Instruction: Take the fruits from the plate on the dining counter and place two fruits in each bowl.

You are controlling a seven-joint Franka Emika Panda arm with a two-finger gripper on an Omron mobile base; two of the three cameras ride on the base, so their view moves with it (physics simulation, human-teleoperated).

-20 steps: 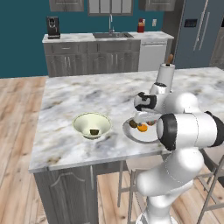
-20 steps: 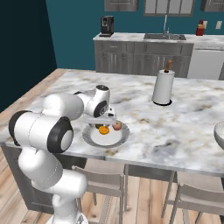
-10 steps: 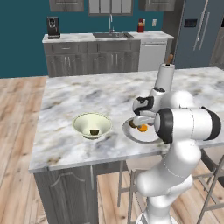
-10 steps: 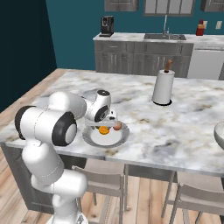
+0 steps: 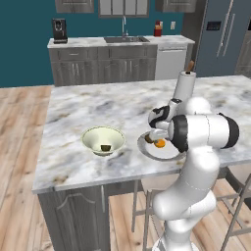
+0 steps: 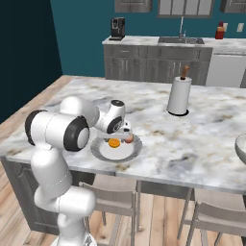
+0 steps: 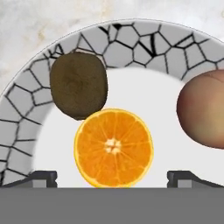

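Observation:
On the white marble dining counter (image 5: 93, 105) lies the plate (image 7: 131, 43), grey-rimmed with a white centre. It holds a round orange (image 7: 113, 148), a brown oval fruit (image 7: 78, 85) and a reddish apple (image 7: 203, 114). My gripper (image 7: 113, 179) hangs open just above the plate, its fingertips (image 7: 41, 178) standing either side of the orange with nothing held. The left base view shows the gripper (image 5: 156, 134) over the plate (image 5: 169, 154), and the cream-green bowl (image 5: 103, 138) to its left with a dark fruit (image 5: 105, 147) inside. The grey bowl (image 6: 241, 144) sits at the right edge of the right base view.
A paper towel roll (image 6: 179, 95) stands on the counter beyond the plate (image 6: 116, 153). Stools (image 6: 115, 204) stand under the counter's near edge. A cabinet run with a sink (image 5: 122, 40) lies across the wooden floor behind.
My hand has sunk slightly toward the plate and the elbow has swung up. The jaws have stayed open and the fruits have not moved.

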